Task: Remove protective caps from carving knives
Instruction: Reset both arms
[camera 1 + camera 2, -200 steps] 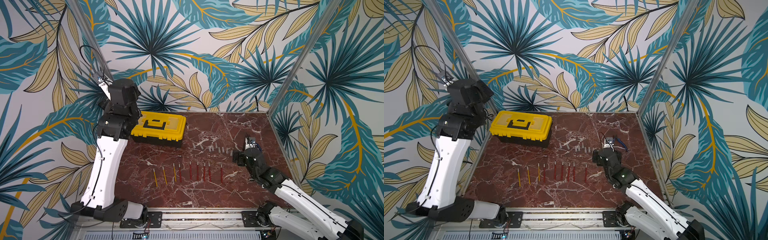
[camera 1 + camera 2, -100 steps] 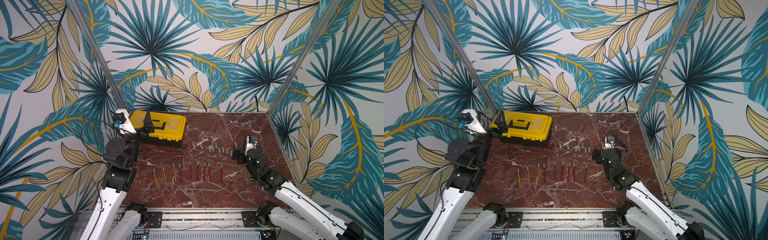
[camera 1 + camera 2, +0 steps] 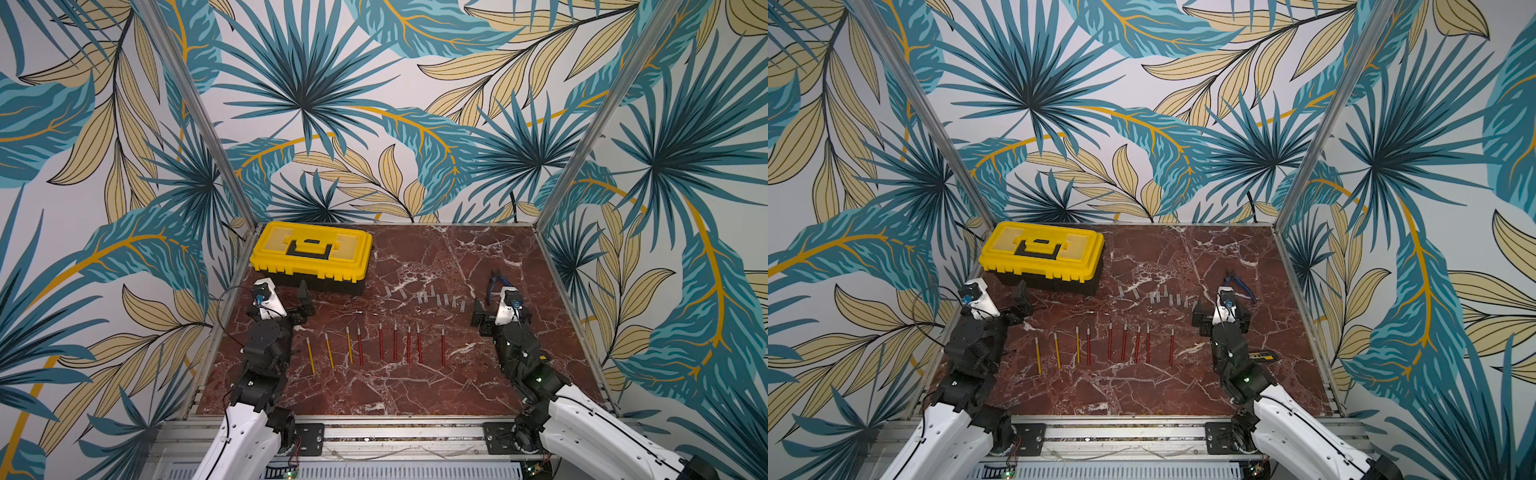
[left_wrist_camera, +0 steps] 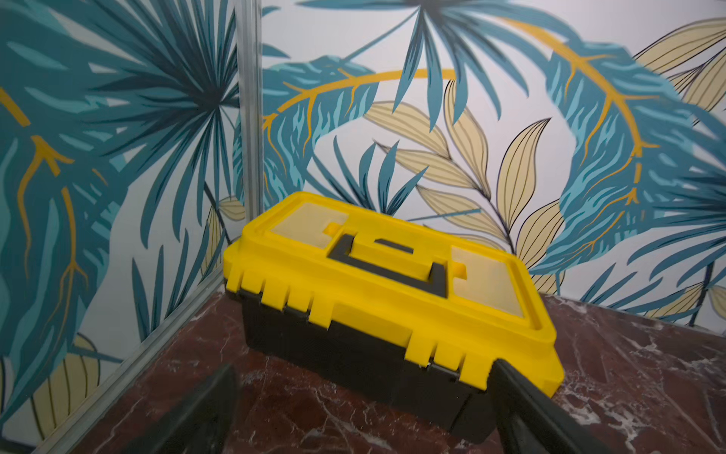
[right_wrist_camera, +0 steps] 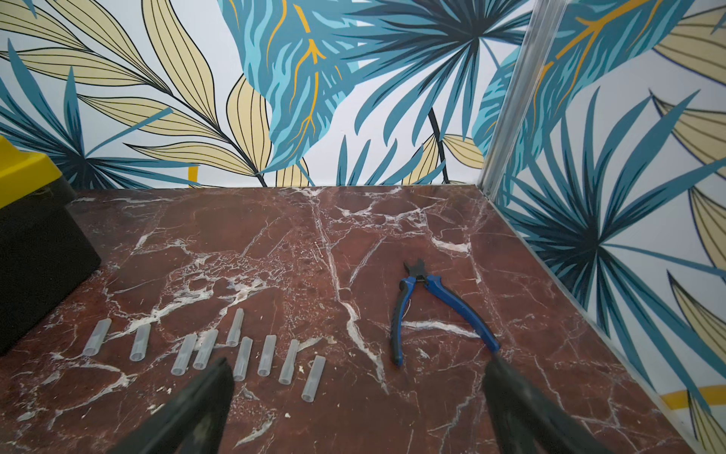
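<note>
Left gripper [image 4: 363, 383]: jaws apart, empty | right gripper [image 5: 357, 367]: likewise | translucent grey plastic caps [image 5: 205, 349]: loose beside thin red/yellow-handled carving knives [image 3: 395, 343].

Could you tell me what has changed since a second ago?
The left gripper dropped from high beside the yellow-and-black plastic toolbox to low before it, open and empty. The right gripper tilted and drew back slightly; the red and yellow stick-like carving knives and translucent plastic caps stayed put.
</note>
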You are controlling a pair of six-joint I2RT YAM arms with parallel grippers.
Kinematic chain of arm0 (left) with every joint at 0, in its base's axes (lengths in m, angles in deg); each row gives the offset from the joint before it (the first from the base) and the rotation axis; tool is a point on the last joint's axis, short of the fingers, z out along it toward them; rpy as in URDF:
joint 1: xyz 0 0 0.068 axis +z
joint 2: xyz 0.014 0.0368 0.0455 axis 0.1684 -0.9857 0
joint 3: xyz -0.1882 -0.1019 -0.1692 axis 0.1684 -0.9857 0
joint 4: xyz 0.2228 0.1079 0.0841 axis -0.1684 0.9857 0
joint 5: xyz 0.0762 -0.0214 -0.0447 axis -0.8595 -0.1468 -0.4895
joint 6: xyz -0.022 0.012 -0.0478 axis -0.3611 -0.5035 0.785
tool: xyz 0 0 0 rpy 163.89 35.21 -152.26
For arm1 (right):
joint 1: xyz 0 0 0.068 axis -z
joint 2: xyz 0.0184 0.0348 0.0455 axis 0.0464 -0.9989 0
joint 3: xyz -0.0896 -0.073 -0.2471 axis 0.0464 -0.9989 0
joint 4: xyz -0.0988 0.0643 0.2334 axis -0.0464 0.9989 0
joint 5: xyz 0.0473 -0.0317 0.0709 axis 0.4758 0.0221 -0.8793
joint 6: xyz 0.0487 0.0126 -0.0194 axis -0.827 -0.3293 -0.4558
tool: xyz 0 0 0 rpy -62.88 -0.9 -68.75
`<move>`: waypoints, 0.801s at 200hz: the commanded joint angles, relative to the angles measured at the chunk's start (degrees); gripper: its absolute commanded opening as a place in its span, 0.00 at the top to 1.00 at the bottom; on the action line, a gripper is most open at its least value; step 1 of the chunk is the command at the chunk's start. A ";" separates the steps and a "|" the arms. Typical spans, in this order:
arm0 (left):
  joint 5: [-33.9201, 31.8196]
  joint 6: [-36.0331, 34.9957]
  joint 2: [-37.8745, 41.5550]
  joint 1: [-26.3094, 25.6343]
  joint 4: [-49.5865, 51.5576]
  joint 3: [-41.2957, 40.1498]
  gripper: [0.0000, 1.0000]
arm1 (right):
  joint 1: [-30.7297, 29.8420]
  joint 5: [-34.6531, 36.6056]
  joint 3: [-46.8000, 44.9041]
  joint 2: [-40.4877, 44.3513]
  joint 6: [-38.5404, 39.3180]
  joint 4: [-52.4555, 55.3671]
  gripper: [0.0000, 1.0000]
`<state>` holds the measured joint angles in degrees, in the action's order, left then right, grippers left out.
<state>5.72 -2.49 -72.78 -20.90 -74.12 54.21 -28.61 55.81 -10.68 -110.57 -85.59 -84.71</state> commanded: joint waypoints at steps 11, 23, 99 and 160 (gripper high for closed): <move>-3.81 0.97 -7.61 -0.22 -1.55 -2.14 0.00 | 0.15 0.88 0.96 -3.24 5.11 2.15 0.01; -2.97 -1.00 -10.34 -0.39 -2.62 -1.30 0.00 | 0.16 1.06 1.41 -4.13 5.11 2.48 0.01; -6.46 -6.19 -23.00 -0.22 -13.93 -2.54 0.00 | 1.24 7.10 -2.69 -9.93 11.57 -10.81 0.01; -6.83 -6.57 -32.19 1.41 -21.44 -1.89 0.00 | 10.75 0.06 -3.23 -13.89 5.94 -12.55 0.01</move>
<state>-0.36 -7.73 -103.14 -20.22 -89.55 52.90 -22.51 60.02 -12.54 -123.27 -75.93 -94.98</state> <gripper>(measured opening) 0.999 0.993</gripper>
